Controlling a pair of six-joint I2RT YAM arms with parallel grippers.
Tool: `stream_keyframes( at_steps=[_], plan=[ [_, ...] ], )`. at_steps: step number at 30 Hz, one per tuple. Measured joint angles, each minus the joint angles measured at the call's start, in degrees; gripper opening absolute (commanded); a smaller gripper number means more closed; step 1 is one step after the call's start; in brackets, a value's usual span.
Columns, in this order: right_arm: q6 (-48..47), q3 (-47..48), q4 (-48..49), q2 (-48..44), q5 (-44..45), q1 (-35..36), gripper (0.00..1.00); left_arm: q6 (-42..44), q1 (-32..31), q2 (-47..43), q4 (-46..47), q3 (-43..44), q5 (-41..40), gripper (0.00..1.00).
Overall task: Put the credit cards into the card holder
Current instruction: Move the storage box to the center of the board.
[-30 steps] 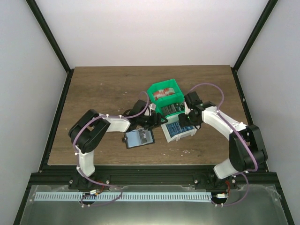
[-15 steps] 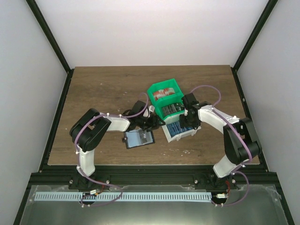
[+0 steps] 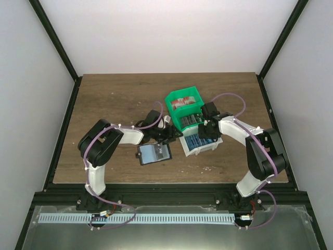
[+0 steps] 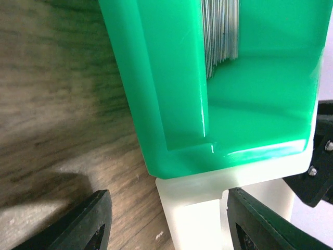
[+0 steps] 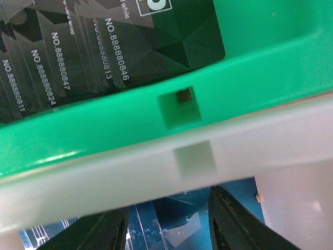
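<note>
Contents | green bin (image 3: pixel 181 97): dark cards (image 3: pixel 190 121) | white bin (image 3: pixel 210 149): credit cards (image 3: pixel 195 141)

Two arms, bases at the near edge of the desk (image 3: pixel 114 94): left arm (image 3: pixel 112 139), elbow raised, forearm reaching right toward centre, left jaws parted; right arm (image 3: pixel 244 136), mirrored, forearm reaching left, right jaws parted; both wrists near each other at mid-desk.

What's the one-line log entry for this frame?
left gripper: open, at white bin corner | right gripper: open, over credit cards in white bin | card holder: open on table, untouched
</note>
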Motion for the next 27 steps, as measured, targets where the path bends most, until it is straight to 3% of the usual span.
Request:
stream_keyframes(
  at_steps=[6,14,23,27],
  plan=[
    [0.2,0.0,0.6,0.0,0.7,-0.1,0.37,-2.1,0.6,2.8,2.0,2.5,-0.6,0.63],
    [0.3,0.0,1.5,0.0,0.9,-0.1,0.39,-3.6,0.9,4.2,5.4,3.5,-0.7,0.75],
    [0.3,-0.1,2.1,0.0,2.2,-0.1,0.39,-5.5,1.7,3.7,8.2,3.3,-5.2,0.71],
    [0.3,-0.1,2.3,0.0,2.2,-0.1,0.39,-7.1,2.2,3.7,9.4,3.7,-7.6,0.75]
  ],
)
